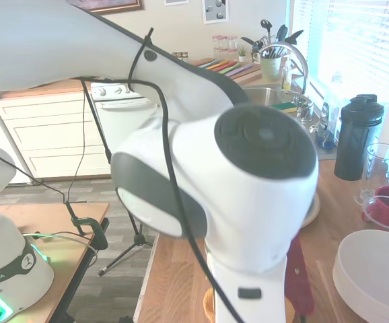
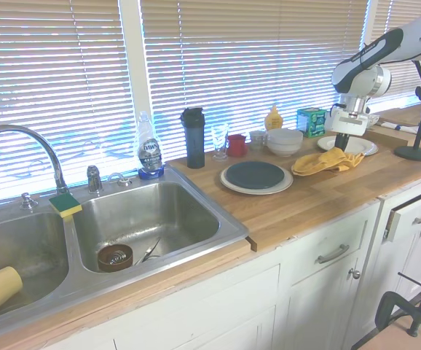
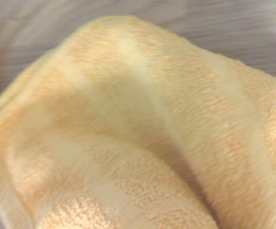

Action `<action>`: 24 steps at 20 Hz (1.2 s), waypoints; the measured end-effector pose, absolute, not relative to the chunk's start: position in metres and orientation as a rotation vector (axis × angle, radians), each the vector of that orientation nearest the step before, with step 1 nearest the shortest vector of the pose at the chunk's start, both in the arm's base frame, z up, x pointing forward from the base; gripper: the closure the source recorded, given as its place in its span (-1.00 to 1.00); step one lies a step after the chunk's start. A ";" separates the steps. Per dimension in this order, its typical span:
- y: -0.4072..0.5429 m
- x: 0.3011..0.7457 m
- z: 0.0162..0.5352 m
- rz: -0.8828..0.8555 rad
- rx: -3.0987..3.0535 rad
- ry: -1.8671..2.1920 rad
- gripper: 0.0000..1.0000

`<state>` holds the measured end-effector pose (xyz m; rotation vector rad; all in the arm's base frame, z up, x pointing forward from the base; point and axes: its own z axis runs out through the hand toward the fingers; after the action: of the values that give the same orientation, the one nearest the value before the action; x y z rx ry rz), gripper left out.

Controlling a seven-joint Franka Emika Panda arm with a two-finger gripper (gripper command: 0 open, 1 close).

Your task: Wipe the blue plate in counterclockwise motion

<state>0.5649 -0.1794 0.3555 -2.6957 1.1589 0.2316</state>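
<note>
Fingers hidden, spread or pinched impossible to tell. Gripper (image 2: pixel 341 148) right down on yellow towel (image 2: pixel 325 161), likely the pickup step. Next: lift and carry to blue plate (image 2: pixel 255 174), atop cream plate (image 2: pixel 230 186) nearby.

I see a wooden counter (image 2: pixel 320 200) with a steel sink (image 2: pixel 148 222) set in it. On the wood rest a cream plate (image 2: pixel 229 184) carrying the blue plate (image 2: pixel 255 174), a crumpled yellow towel (image 2: pixel 325 162), white bowls (image 2: pixel 285 141), a black bottle (image 2: pixel 193 138) and a red cup (image 2: pixel 237 145).
</note>
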 end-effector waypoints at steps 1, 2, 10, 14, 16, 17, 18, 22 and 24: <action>-0.179 0.566 0.354 0.234 -2.698 1.158 1.00; -0.176 0.567 0.353 0.229 -2.708 1.148 1.00; -0.132 0.555 0.351 0.113 -2.825 1.164 -1.00; -0.121 0.540 0.359 0.075 -2.839 1.175 -1.00; -0.112 0.532 0.366 0.051 -2.851 1.175 -1.00; -0.107 0.529 0.370 0.042 -2.857 1.172 -1.00; -0.102 0.527 0.375 0.030 -2.859 1.170 -1.00; -0.089 0.521 0.390 0.016 -2.873 1.159 -1.00; -0.088 0.514 0.403 0.040 -2.873 1.155 -1.00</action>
<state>0.5141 -0.0876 0.4030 -2.8730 1.1554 0.0403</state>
